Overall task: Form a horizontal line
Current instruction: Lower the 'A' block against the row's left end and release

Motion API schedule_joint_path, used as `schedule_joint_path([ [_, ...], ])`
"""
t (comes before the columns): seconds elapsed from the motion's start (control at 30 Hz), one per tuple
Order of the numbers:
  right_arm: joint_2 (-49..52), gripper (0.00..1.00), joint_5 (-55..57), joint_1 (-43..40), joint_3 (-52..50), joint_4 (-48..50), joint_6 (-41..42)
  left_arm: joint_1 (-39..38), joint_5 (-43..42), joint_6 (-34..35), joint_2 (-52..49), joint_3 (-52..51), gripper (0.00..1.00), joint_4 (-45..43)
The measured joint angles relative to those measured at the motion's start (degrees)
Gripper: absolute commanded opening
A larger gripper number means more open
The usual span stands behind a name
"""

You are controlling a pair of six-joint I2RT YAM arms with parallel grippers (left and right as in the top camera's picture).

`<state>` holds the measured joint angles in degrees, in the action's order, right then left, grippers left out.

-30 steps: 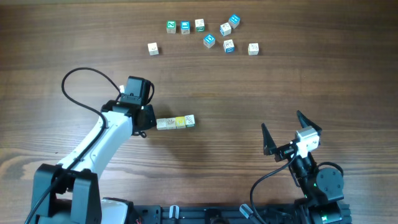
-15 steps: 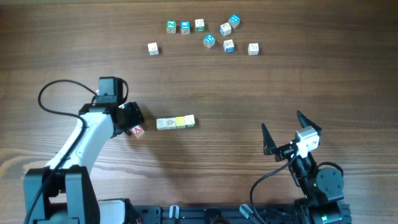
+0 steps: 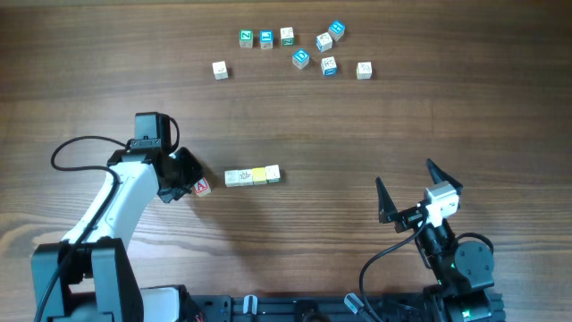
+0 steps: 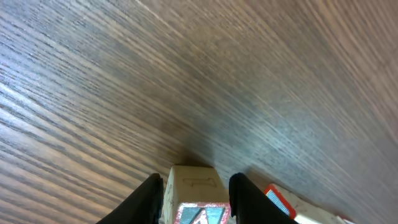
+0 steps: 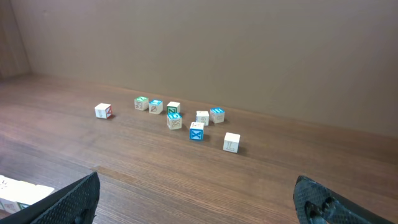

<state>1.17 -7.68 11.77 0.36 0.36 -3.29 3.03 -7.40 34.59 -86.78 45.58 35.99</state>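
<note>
The horizontal line (image 3: 252, 176) is a short row of four touching cubes, whitish, yellow and green-edged, at mid table. My left gripper (image 3: 198, 186) is closing on the red "A" cube (image 3: 202, 187), which sits a small gap left of the row and slightly nearer. In the left wrist view the "A" cube (image 4: 194, 198) sits between both black fingers, with the row's end cube (image 4: 281, 200) just to its right. My right gripper (image 3: 404, 175) is open and empty at the front right, far from the row. The row's end shows at the lower left of the right wrist view (image 5: 15, 186).
Several loose letter cubes (image 3: 295, 49) lie scattered at the back of the table, one (image 3: 219, 69) apart on the left. They also show in the right wrist view (image 5: 180, 117). The left arm's black cable (image 3: 71, 148) loops over the table.
My left arm has swung left, away from the row's left end. The red "A" cube has come into view in its fingers. The right arm has not moved.
</note>
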Motion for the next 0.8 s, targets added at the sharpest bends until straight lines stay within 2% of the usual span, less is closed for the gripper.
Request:
schedule_joint_path([
  [0.07, 0.0, 1.00, 0.0, 0.0, 0.0, 0.0, 0.0, 0.0, 0.4, 0.3, 0.0, 0.0, 0.36, 0.9],
  [0.13, 0.0, 1.00, 0.0, 0.0, 0.0, 0.0, 0.0, 0.4, 2.3, 0.5, 0.0, 0.0, 0.27, 2.1],
  [0.2, 0.0, 1.00, 0.0, 0.0, 0.0, 0.0, 0.0, 1.9, 4.0, 0.7, 0.0, 0.0, 0.22, 3.0],
  [0.27, 0.0, 1.00, 0.0, 0.0, 0.0, 0.0, 0.0, 2.7, 5.0, 0.7, 0.0, 0.0, 0.04, 5.0],
  [0.37, 0.0, 1.00, 0.0, 0.0, 0.0, 0.0, 0.0, 2.7, 5.2, 0.9, 0.0, 0.0, 0.04, 10.3],
  [0.47, 0.0, 1.00, 0.0, 0.0, 0.0, 0.0, 0.0, 2.7, 4.9, 0.7, 0.0, 0.0, 0.04, 11.8],
  [0.6, 0.0, 1.00, 0.0, 0.0, 0.0, 0.0, 0.0, 2.7, 3.9, 0.4, 0.0, -1.9, 0.04, 7.2],
  [0.8, 0.0, 1.00, 0.0, 0.0, 0.0, 0.0, 0.0, 2.7, -2.3, 0.4, 0.0, -2.5, 0.04, 3.8],
])
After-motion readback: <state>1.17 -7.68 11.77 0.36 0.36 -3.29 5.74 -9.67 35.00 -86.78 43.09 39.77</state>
